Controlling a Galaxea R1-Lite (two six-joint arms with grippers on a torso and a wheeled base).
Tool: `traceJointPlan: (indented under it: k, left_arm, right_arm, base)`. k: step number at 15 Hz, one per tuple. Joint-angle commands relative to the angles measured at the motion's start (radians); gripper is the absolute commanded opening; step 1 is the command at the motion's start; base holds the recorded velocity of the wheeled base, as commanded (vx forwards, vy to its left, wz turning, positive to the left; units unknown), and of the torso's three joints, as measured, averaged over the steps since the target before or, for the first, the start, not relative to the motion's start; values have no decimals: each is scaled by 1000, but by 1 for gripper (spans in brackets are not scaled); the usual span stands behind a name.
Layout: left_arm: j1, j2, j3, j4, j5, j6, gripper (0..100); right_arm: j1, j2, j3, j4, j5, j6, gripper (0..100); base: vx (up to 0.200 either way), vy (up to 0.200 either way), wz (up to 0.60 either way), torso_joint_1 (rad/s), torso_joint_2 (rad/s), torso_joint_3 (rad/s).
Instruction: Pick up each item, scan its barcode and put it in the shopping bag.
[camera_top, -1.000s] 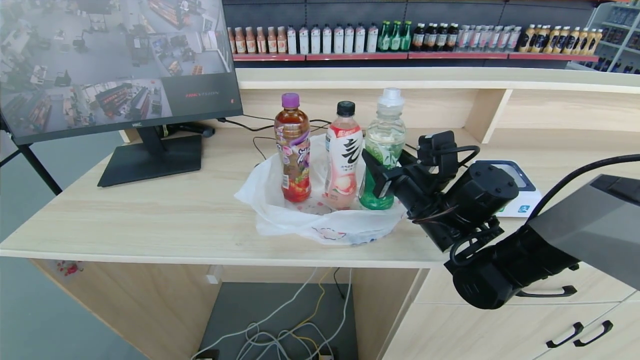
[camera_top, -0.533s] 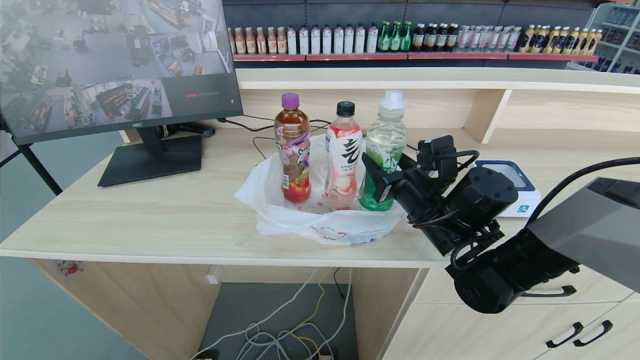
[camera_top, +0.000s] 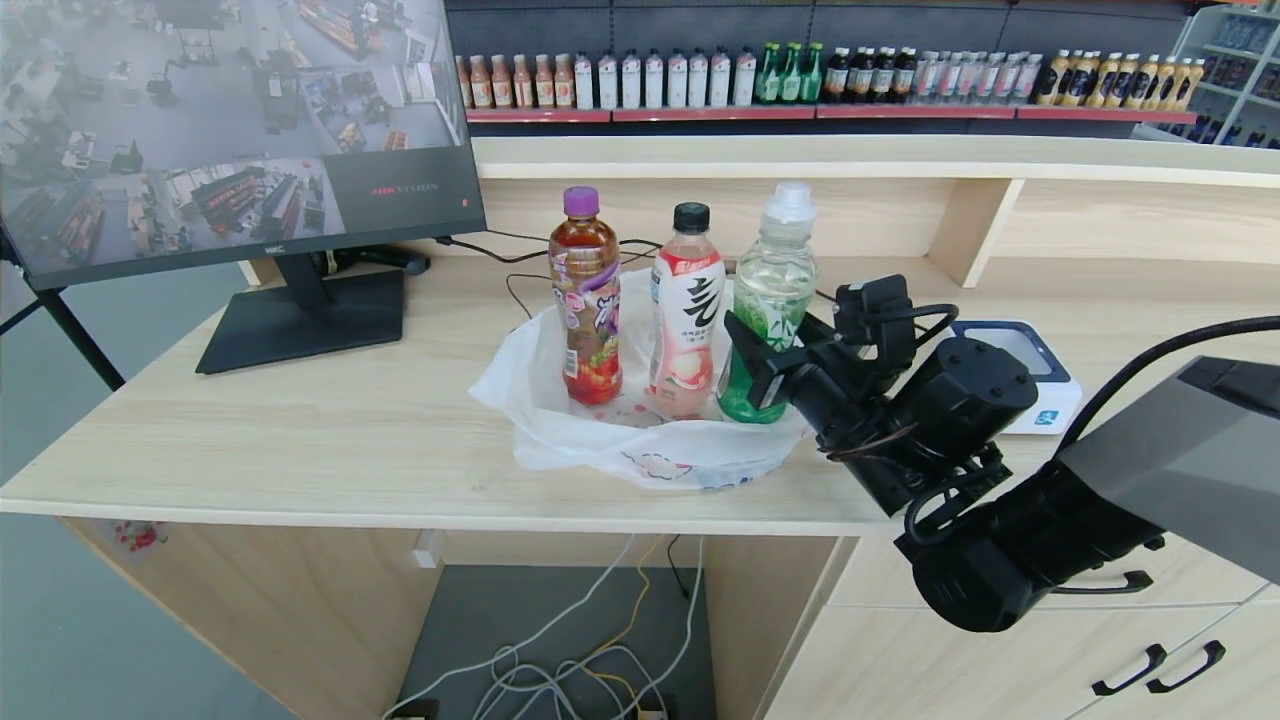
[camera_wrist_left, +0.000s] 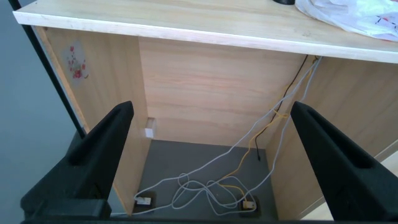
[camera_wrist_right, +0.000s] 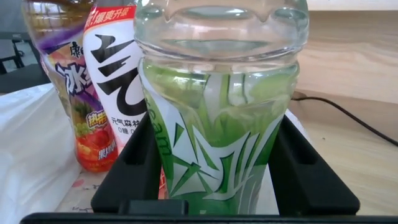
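Observation:
Three bottles stand in the white shopping bag (camera_top: 600, 440) on the counter: a purple-capped tea bottle (camera_top: 586, 300), a pink bottle with a black cap (camera_top: 688, 320) and a clear green-label bottle (camera_top: 768, 300) on the right. My right gripper (camera_top: 765, 365) is half open around the green-label bottle (camera_wrist_right: 217, 124) low on its body, one finger on each side. That bottle leans slightly to the right. In the right wrist view the pink bottle (camera_wrist_right: 115, 74) and the tea bottle (camera_wrist_right: 68, 81) stand just beyond it. My left gripper (camera_wrist_left: 211, 118) hangs open below the counter's front edge (camera_wrist_left: 186, 28), holding nothing.
A flat barcode scanner (camera_top: 1030, 385) lies on the counter to the right of the bag, behind my right arm. A monitor (camera_top: 220, 130) on a black stand fills the back left. Cables run behind the bag, and more lie on the floor under the counter (camera_wrist_left: 205, 186).
My right gripper and the green-label bottle have shifted a little to the right and down, and the bottle's top now leans slightly right. The other two bottles have not moved.

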Motion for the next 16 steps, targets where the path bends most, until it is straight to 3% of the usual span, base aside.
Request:
traceJointPlan:
  k: [1, 10, 16]
  left_arm:
    - [0, 0, 0, 0, 0, -1, 100]
    - [0, 0, 0, 0, 0, -1, 100]
    - [0, 0, 0, 0, 0, 2, 100]
  right_arm:
    - [0, -5, 1, -1, 0, 1, 100]
    - [0, -60, 5, -1, 0, 2, 100]
    - [22, -171, 100, -1, -2, 7, 100]
  base:
    - [0, 0, 0, 0, 0, 0]
    - [0, 0, 0, 0, 0, 0]
    - [0, 0, 0, 0, 0, 0]
